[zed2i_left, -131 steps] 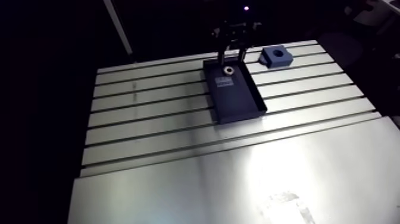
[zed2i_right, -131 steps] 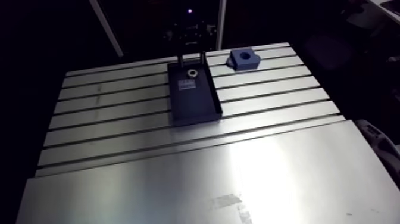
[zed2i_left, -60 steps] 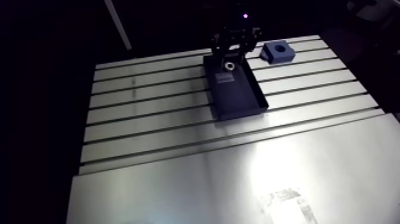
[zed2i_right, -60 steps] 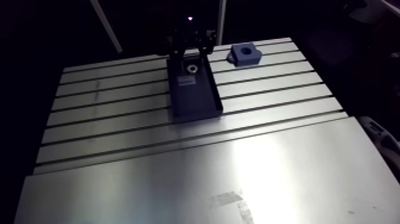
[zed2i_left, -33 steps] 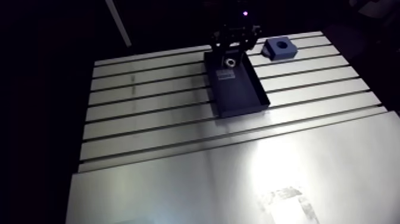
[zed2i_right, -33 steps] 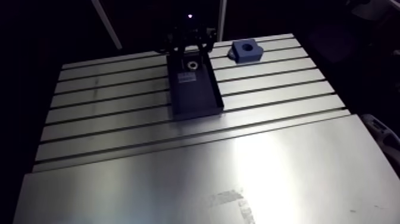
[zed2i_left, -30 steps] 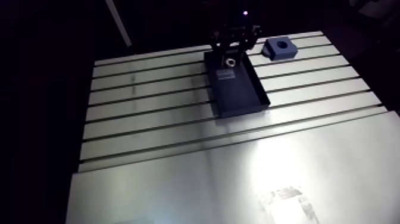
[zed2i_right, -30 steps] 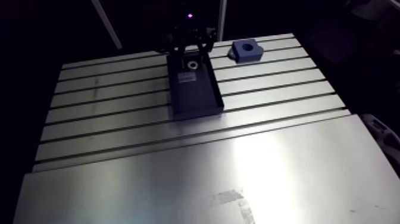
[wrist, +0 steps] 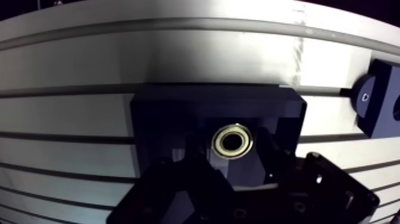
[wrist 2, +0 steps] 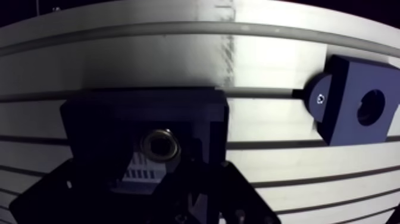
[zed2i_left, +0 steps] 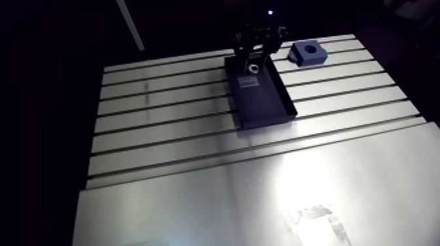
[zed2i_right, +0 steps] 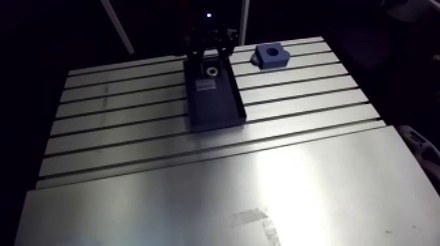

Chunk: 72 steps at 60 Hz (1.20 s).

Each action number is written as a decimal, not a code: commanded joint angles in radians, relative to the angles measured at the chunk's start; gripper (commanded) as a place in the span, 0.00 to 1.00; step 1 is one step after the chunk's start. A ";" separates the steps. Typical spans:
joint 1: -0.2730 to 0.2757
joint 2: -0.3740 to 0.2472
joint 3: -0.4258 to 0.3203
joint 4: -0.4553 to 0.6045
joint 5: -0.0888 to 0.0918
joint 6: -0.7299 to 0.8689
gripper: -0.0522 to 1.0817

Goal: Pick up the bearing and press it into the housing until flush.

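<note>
In tray (wrist: 214, 98), bearing (wrist: 233, 140) btwn spread tool (wrist: 234, 154) jaws, housing (wrist 2: 345, 128) apart.

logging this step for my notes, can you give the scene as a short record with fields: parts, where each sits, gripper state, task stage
bearing: metal ring lying flat in the tray, at the end under the gripper
tray: dark, rectangular, on the slotted table
housing: blue block on the table beside the tray, apart from it; bore looks empty
gripper: open, one finger on each side of the bearing, small gaps showing
stage: bearing not yet gripped or lifted; nothing pressed into the housing
</note>
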 commanded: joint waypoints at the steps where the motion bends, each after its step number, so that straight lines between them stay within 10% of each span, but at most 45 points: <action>1: 0.001 0.000 0.001 0.000 -0.001 -0.001 0.45; 72: 0.000 -0.002 0.012 0.000 -0.001 -0.003 0.52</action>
